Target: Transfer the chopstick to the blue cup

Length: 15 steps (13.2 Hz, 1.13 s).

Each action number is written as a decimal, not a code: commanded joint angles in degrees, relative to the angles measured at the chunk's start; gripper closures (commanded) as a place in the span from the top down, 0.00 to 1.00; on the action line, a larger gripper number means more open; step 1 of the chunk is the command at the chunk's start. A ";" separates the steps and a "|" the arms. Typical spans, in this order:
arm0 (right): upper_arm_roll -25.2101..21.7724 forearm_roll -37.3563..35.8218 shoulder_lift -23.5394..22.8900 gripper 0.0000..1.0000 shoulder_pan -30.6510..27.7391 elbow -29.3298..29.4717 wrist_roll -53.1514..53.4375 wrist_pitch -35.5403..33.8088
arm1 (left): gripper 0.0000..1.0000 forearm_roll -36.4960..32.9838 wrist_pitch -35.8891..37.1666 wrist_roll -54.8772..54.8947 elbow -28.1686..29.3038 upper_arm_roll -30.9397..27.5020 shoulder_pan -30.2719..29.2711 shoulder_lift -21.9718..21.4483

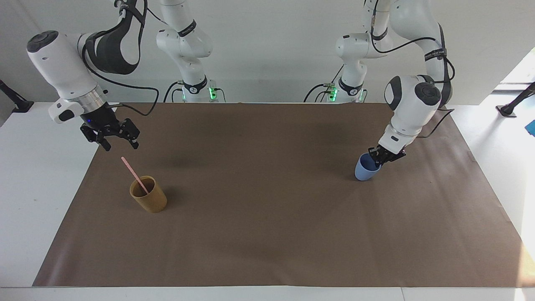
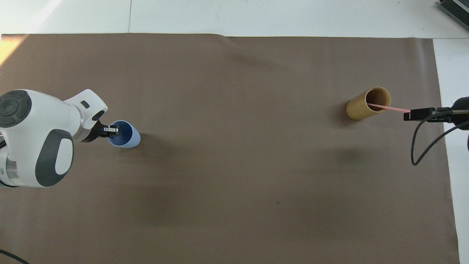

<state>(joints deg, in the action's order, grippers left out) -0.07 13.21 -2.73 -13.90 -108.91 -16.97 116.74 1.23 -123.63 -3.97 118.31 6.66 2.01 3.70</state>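
Observation:
The pale-pink chopstick [image 1: 133,173] stands slanted in a tan cup [image 1: 149,200] at the right arm's end of the table. Its upper end sticks out toward the robots. My right gripper [image 1: 120,146] hangs open just over that upper end, not touching it. From overhead the right gripper [image 2: 412,114] covers the tip of the chopstick [image 2: 388,107]. The blue cup [image 1: 364,171] sits at the left arm's end, tipped a little. My left gripper [image 1: 379,158] is shut on its rim, one finger inside the blue cup [image 2: 128,137].
A brown mat [image 1: 267,209] covers most of the white table, and both cups stand on it. The tan cup [image 2: 362,106] lies close to the mat's edge at the right arm's end. A black cable [image 2: 416,154] loops down from the right wrist.

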 commanded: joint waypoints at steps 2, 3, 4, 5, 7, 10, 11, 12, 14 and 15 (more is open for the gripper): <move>0.51 5.07 -0.26 0.29 -1.48 -0.86 -1.93 1.30 | 0.00 -0.35 9.37 -13.38 -11.33 -0.68 9.99 0.34; 0.51 5.68 -0.35 0.22 -1.48 -0.78 -1.93 1.65 | 0.00 -0.52 8.50 -17.78 -11.43 -0.68 13.25 0.34; 0.51 6.73 -0.44 0.21 -1.48 -0.78 -1.93 2.43 | 0.00 -0.96 7.19 -20.96 -11.78 -0.59 15.45 0.34; 0.51 7.18 -0.52 0.21 -1.48 -0.78 -1.93 3.83 | 0.00 -0.96 6.48 -24.03 -12.04 -0.50 18.70 0.34; 0.51 7.18 -0.70 0.20 -1.39 -0.78 -1.93 4.11 | 0.00 -1.14 4.55 -29.92 -14.06 -0.59 24.67 3.30; 0.51 7.27 -0.70 0.22 -1.30 -0.86 -1.75 4.73 | 0.00 -1.23 3.48 -33.99 -21.53 -0.59 30.14 11.05; 0.51 7.27 -0.61 0.23 -1.39 -1.39 -1.84 4.64 | 0.00 -1.14 2.87 -34.43 -21.54 -0.59 31.46 11.85; 0.51 7.27 -0.61 0.23 -1.39 -1.83 -1.84 4.81 | 0.00 -1.14 1.30 -34.61 -21.02 -0.59 32.43 12.64; 0.51 7.36 -0.53 0.23 -1.30 -2.09 -1.84 4.90 | 0.00 -1.23 0.14 -34.70 -21.01 -0.59 33.23 14.04; 0.60 8.06 -0.44 0.22 -1.39 -2.79 -1.93 5.34 | 0.00 -1.23 -0.56 -35.13 -20.92 -0.59 34.80 15.01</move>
<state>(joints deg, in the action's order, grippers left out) -0.07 18.93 -3.57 -14.42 -109.95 -17.00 120.45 0.98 -123.34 -37.78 98.86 7.13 34.34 17.04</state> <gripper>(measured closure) 0.762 0.956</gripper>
